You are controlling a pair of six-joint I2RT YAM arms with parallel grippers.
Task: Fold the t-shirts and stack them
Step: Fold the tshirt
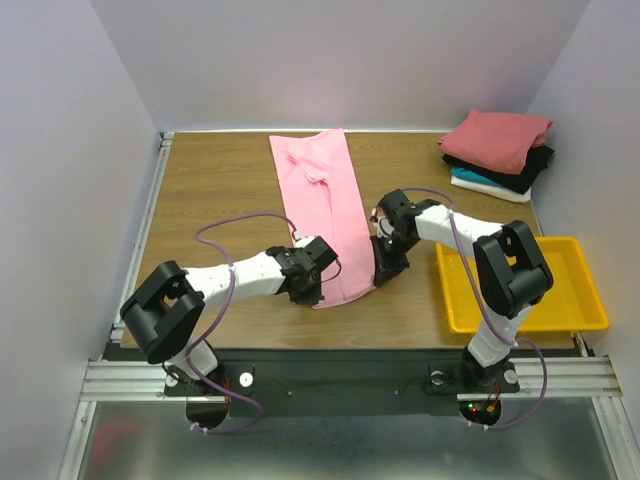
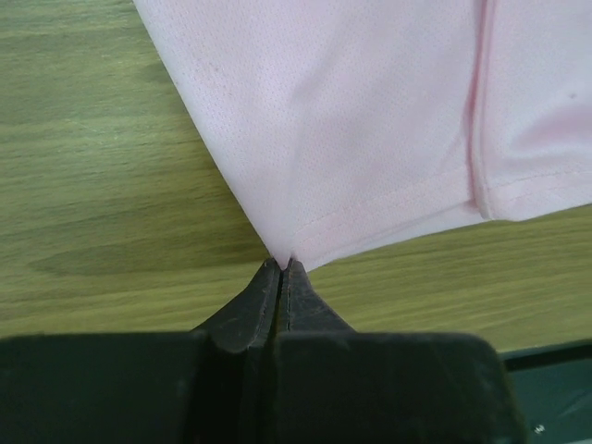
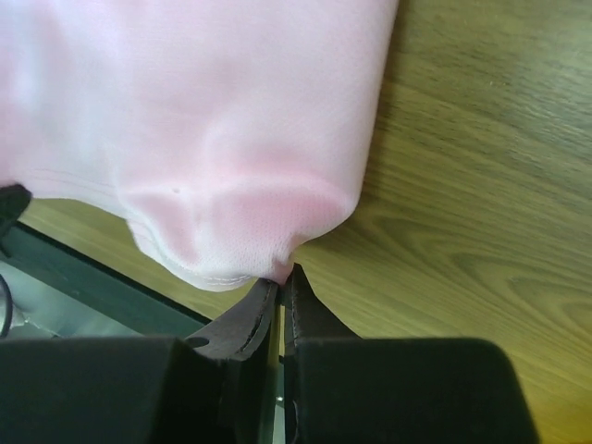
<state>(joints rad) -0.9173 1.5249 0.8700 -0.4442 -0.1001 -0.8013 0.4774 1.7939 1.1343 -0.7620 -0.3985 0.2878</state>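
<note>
Both left fingers [image 2: 268, 282] and right fingers [image 3: 303, 301] pinch only hem corners of the light pink cloth t-shirt [image 1: 325, 200]; a jerk may free them.

The pink t-shirt [image 2: 370, 139] pinched at the left gripper [image 2: 280, 266] is soft, matt cloth with a fine pinhole knit and a stitched hem. Under it and the right gripper [image 3: 282, 276], the table [image 2: 102, 185] is smooth wood grain with a faint sheen. The fingers [image 2: 250, 314] look matt black and slightly grainy. The yellow tray [image 1: 570, 280] right of the right gripper is smooth plastic.

Top camera looks down from behind; wrist cameras closely share the pink t-shirt [image 2: 370, 120]
</note>
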